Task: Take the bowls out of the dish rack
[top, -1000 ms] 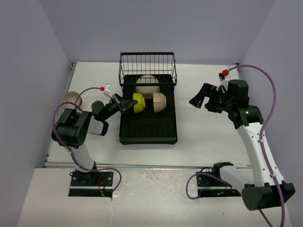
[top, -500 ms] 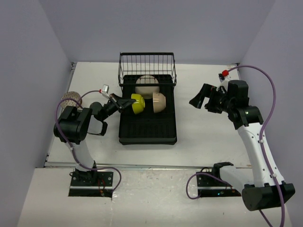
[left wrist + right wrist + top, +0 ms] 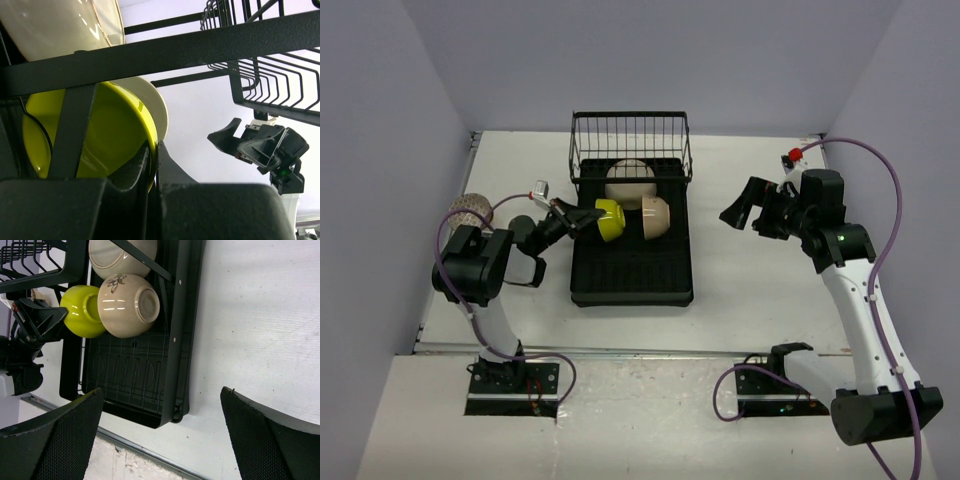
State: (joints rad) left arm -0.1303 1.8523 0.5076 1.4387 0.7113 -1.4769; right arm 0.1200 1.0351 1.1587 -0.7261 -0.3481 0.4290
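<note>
The black dish rack point(image 3: 630, 278) lies at the table's middle, its wire basket at the far end. In it stand a lime-yellow bowl point(image 3: 611, 220), a cream bowl point(image 3: 656, 216) on its side, and a larger cream bowl point(image 3: 630, 181) behind them. My left gripper point(image 3: 583, 217) is shut on the lime-yellow bowl's rim point(image 3: 150, 145), one finger inside and one outside, at the rack's left edge. A net-patterned bowl point(image 3: 468, 207) sits on the table at the far left. My right gripper point(image 3: 734, 213) hangs open to the right of the rack, with nothing between its fingers point(image 3: 260, 435).
The rack's near half point(image 3: 135, 375) holds only its gridded floor. A rack bar point(image 3: 150, 50) crosses just above the lime bowl in the left wrist view. Walls close the table on three sides. The metal strip of the table's front edge point(image 3: 620, 351) runs ahead of the arm bases.
The left arm's wrist has turned a little and the lime-yellow bowl has hardly moved. The right arm has not moved.
</note>
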